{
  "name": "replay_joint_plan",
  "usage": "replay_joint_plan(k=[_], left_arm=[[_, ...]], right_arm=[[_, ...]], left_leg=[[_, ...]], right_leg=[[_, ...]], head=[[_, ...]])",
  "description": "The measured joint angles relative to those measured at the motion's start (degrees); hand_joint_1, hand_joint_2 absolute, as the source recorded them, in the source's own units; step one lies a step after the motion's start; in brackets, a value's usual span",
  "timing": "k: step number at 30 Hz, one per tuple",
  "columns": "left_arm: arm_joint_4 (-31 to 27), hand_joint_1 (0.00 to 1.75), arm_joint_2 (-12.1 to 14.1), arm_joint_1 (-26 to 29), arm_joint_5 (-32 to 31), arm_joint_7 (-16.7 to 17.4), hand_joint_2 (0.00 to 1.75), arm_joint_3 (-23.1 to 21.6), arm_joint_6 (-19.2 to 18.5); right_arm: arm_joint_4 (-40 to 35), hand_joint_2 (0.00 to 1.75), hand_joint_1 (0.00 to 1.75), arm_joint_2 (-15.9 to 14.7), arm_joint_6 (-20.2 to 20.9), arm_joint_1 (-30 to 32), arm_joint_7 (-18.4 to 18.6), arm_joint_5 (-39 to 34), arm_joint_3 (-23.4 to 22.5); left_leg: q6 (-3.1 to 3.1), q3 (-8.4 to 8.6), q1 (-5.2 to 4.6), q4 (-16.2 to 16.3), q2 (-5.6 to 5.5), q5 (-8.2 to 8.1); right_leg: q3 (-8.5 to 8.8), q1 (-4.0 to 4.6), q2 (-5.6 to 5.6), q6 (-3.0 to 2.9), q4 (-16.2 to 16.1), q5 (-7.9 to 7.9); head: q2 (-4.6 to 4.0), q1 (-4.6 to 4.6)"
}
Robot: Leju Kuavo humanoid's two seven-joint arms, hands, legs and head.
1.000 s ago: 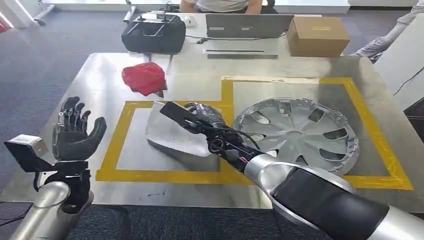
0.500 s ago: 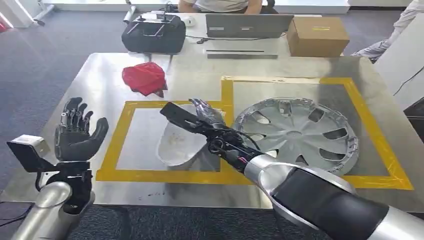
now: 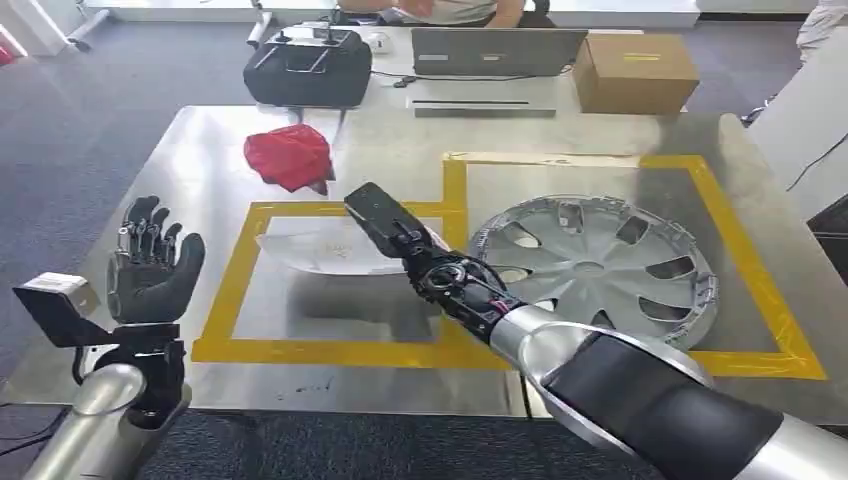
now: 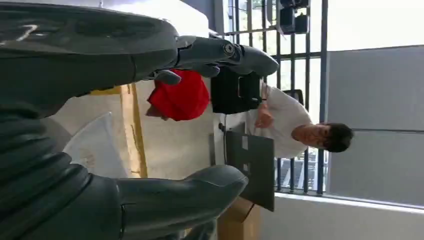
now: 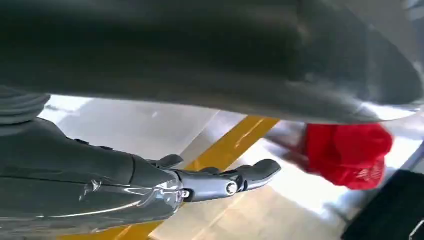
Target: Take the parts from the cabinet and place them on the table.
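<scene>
Right hand (image 3: pixel 420 245) reaching over the metal worktop (image 3: pixel 200 140), gripping a pale, curved sheet-metal panel (image 3: pixel 320 250) by its near right edge; fingers mostly hidden behind the wrist-mounted camera block, yet the panel hangs level above the worktop with its shadow underneath, inside the left bay of the yellow tape outline (image 3: pixel 230 290). From the right wrist camera, the hand's own dark thumb (image 5: pixel 210 55) spans the upper view, one dark finger (image 5: pixel 235 182) stretched below it without touching. Left hand (image 3: pixel 150 270) raised upright off the worktop's near left corner, palm forward, fingers apart, holding nothing; thick thumb (image 4: pixel 185 192) and darker fingers (image 4: pixel 235 52) spread wide in its own wrist view. Silver multi-spoke wheel cover (image 3: pixel 595 265) lying flat in the right bay of the tape, just beside the right wrist. Crumpled red cloth (image 3: pixel 290 155) beyond the tape. Farther back, black case (image 3: pixel 308 65), grey laptop (image 3: pixel 497 50), brown cardboard box (image 3: pixel 633 72), and a seated person (image 4: pixel 300 130).
</scene>
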Motion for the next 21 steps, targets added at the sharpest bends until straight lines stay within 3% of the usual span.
replay_joint_plan(k=[4,8,12,18,21], left_arm=[[0.28,0.0,0.15,-0.02,-0.92,-0.79,0.0,0.0,0.04],[0.92,0.0,0.5,-0.02,-0.98,-1.77,0.0,0.02,0.11],[1.09,0.0,1.25,0.13,-0.85,-2.01,0.0,0.22,0.15],[1.09,0.0,1.81,0.27,-1.05,-2.01,0.0,0.33,0.7],[1.09,0.0,2.14,0.95,-1.24,-1.99,0.0,0.63,0.85]], right_arm=[[-3.43,0.0,0.0,-0.31,8.0,-0.25,-3.36,-6.49,-4.0],[-11.79,0.0,0.0,-2.25,12.9,1.61,-1.23,-12.23,-7.05],[-23.27,0.0,0.0,-5.44,13.32,6.02,3.1,-16.4,-9.24],[-35.35,0.0,0.0,-8.78,12.32,10.11,4.37,-16.56,-11.14],[-43.72,0.0,0.0,-11.06,10.35,13.85,7.28,-17.41,-12.19]], left_leg=[[0.0,0.02,0.0,0.01,0.0,0.0],[0.0,0.03,0.01,0.01,-0.01,0.0],[0.02,0.03,0.0,0.01,-0.02,-0.01],[0.05,0.06,-0.01,0.02,0.0,-0.03],[0.05,0.08,-0.01,0.02,-0.02,-0.04]], right_leg=[[0.0,0.0,0.0,0.0,0.0,0.0],[0.02,0.0,-0.03,0.0,0.0,0.0],[0.03,0.0,-0.03,0.0,-0.01,0.0],[0.04,-0.06,-0.02,0.01,-0.03,-0.01],[0.07,-0.06,-0.04,0.02,-0.03,-0.02]], head=[[0.0,0.0],[0.0,0.0],[0.0,0.02],[0.0,0.0],[0.0,0.0]])
